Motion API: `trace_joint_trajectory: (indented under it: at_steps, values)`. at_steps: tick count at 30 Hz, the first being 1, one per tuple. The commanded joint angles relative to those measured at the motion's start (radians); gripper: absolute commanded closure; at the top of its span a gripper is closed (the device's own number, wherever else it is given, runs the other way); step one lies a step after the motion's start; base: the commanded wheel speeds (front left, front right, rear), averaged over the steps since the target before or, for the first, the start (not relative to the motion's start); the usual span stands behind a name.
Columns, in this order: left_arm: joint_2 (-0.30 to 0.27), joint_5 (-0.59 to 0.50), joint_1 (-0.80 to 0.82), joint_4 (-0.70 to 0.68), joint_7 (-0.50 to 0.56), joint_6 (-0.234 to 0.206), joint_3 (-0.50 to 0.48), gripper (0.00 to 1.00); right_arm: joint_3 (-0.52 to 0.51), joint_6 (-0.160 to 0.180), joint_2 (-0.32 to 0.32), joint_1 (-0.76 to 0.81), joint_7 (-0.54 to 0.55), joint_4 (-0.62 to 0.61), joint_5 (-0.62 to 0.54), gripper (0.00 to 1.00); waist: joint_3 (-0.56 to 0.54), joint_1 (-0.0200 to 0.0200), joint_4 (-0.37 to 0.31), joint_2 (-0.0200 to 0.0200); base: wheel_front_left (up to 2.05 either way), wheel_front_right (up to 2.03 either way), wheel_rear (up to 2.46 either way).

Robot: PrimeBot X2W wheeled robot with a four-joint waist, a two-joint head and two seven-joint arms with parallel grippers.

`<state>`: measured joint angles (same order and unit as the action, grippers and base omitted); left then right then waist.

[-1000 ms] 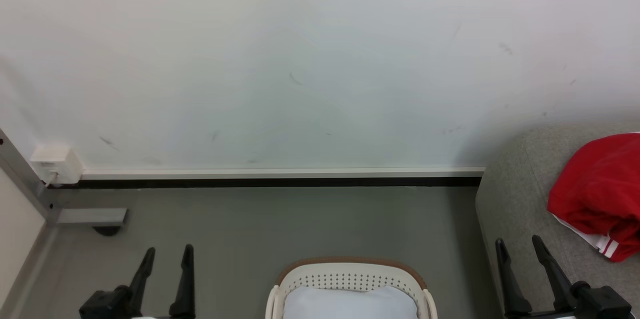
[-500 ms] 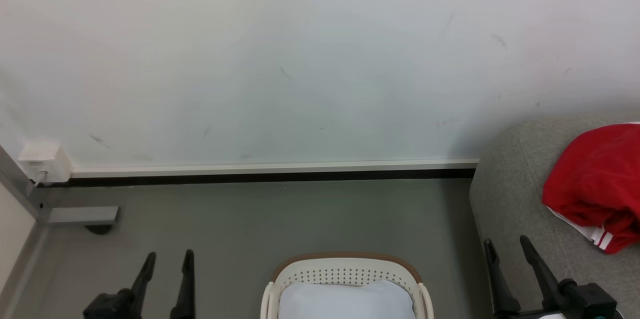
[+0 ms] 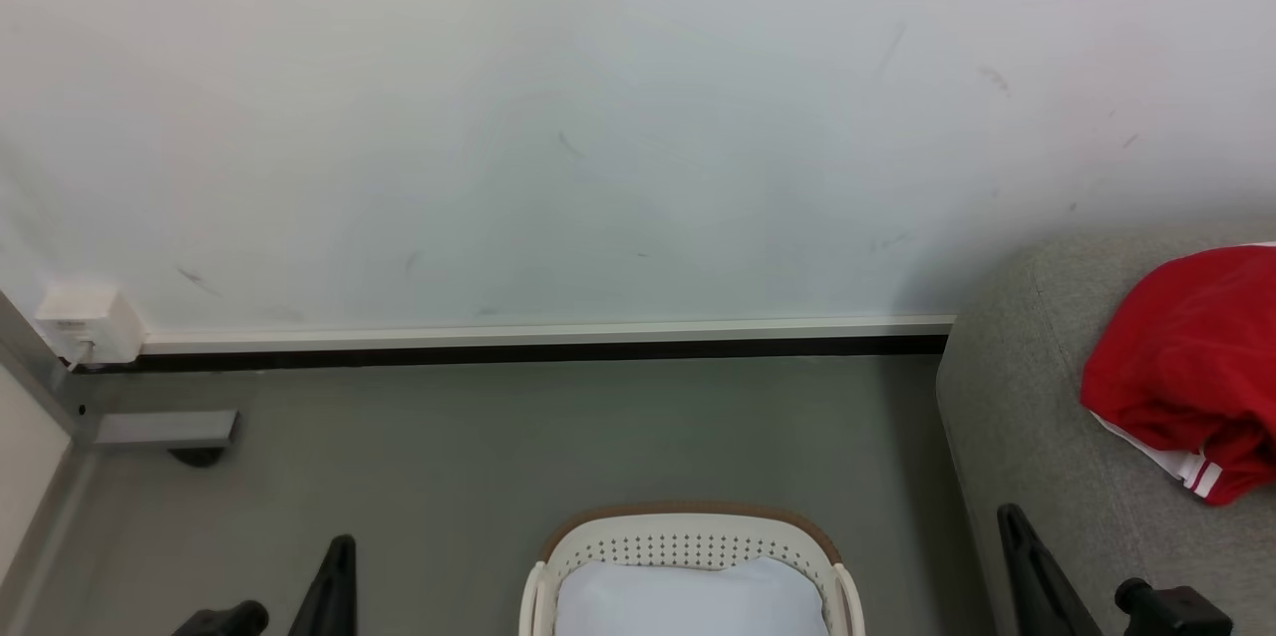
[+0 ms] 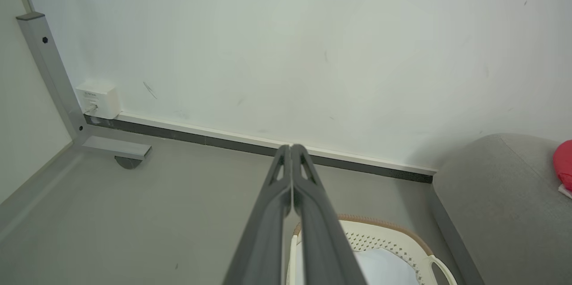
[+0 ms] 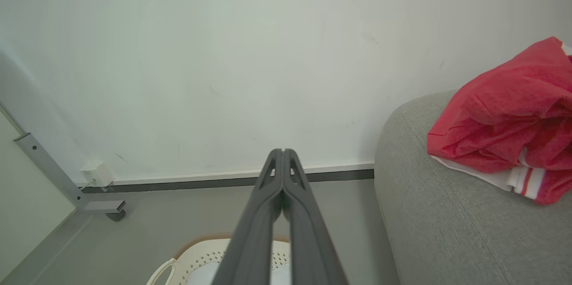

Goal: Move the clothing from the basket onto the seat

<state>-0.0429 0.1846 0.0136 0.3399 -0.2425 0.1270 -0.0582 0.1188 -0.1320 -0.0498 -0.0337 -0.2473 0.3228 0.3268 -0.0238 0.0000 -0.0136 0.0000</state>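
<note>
Oval cream basket, brown-rimmed with perforated walls, standing on the grey floor before the white wall. It contains a plain pale blue-white cloth. To the basket's right stands the grey sofa, where the crumpled red jersey lies with its white striped trim showing, well apart from the basket. The left gripper, left of the basket, and the right gripper, right of it, each have fingers pressed together, grasping nothing.
</note>
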Motion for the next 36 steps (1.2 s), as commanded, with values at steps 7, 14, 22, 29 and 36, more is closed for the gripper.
trace_joint_trajectory:
  at_steps: [7, 14, 22, 29, 36]
  values:
    - [-0.006, 0.171, 0.028, -0.025, 0.04, 0.001, -0.011, 1.0, -0.023, 0.0, -0.007, -0.022, 0.033, -0.024, 0.159, 1.0, 0.002, 0.0, 0.001, 0.0, 0.0, 0.0, 0.0]
    - [-0.006, 0.298, 0.033, -0.037, 0.068, 0.001, -0.012, 1.0, -0.039, 0.0, -0.011, -0.029, 0.062, -0.03, 0.276, 1.0, 0.003, 0.0, 0.002, 0.0, 0.0, 0.0, 0.0]
    - [-0.007, 0.43, 0.04, -0.046, 0.101, 0.001, -0.016, 1.0, -0.057, 0.0, -0.014, -0.036, 0.092, -0.036, 0.398, 1.0, 0.005, 0.0, 0.003, 0.0, 0.0, 0.0, 0.0]
    - [-0.007, 0.536, 0.047, -0.052, 0.128, 0.002, -0.02, 1.0, -0.072, 0.001, -0.016, -0.041, 0.117, -0.041, 0.496, 1.0, 0.007, 0.0, 0.003, 0.0, 0.0, 0.0, 0.0]
    - [-0.008, 0.635, 0.053, -0.057, 0.152, 0.002, -0.024, 1.0, -0.086, 0.001, -0.017, -0.044, 0.142, -0.046, 0.586, 1.0, 0.008, 0.0, 0.004, 0.0, 0.0, 0.0, 0.0]
